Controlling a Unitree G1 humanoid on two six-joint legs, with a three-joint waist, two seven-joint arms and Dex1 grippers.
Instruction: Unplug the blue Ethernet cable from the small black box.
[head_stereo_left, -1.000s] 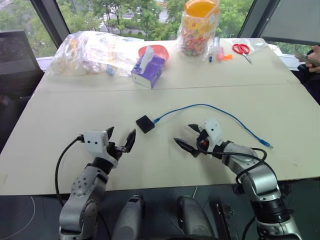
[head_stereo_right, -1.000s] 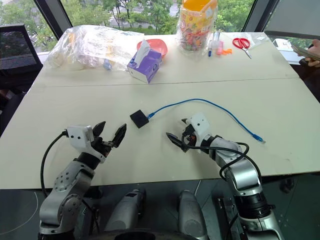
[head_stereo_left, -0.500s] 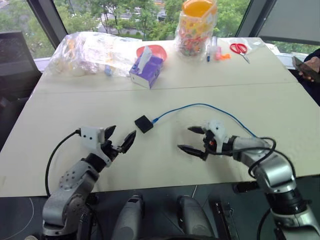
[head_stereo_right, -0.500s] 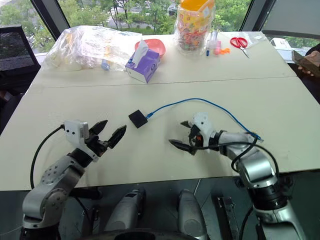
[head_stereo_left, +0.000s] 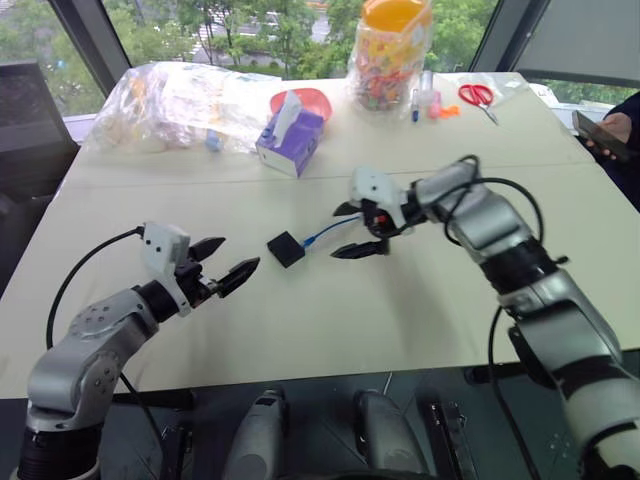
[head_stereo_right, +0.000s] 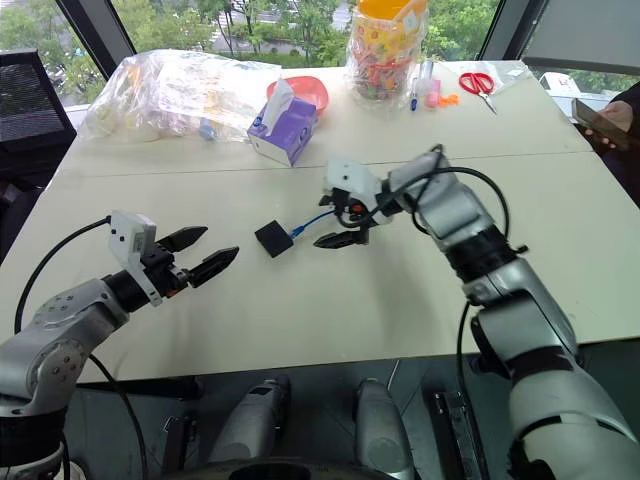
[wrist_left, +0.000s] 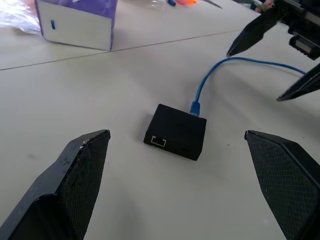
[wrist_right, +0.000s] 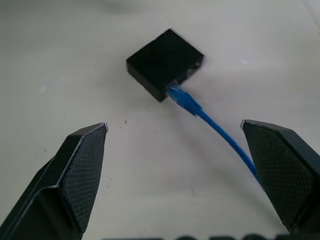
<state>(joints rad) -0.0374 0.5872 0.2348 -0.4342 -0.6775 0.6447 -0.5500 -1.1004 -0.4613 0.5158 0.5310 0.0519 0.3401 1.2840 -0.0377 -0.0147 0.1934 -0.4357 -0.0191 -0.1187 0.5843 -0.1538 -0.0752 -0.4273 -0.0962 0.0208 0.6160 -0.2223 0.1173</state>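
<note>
The left gripper (head_stereo_left: 226, 259) was held level with fingers spread wide. The right gripper (head_stereo_left: 355, 230) was angled downward, fingers likewise spread, nothing gripped.

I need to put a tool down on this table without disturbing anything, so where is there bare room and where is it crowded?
Bare tabletop runs along the near edge, in front of the small black box, between the left gripper and the right arm. The far strip is crowded: plastic bags, purple tissue box, candy jar, scissors. The right gripper is above the blue Ethernet cable.

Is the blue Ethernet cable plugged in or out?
Plugged in: the blue Ethernet cable's plug sits in the small black box's side port.
</note>
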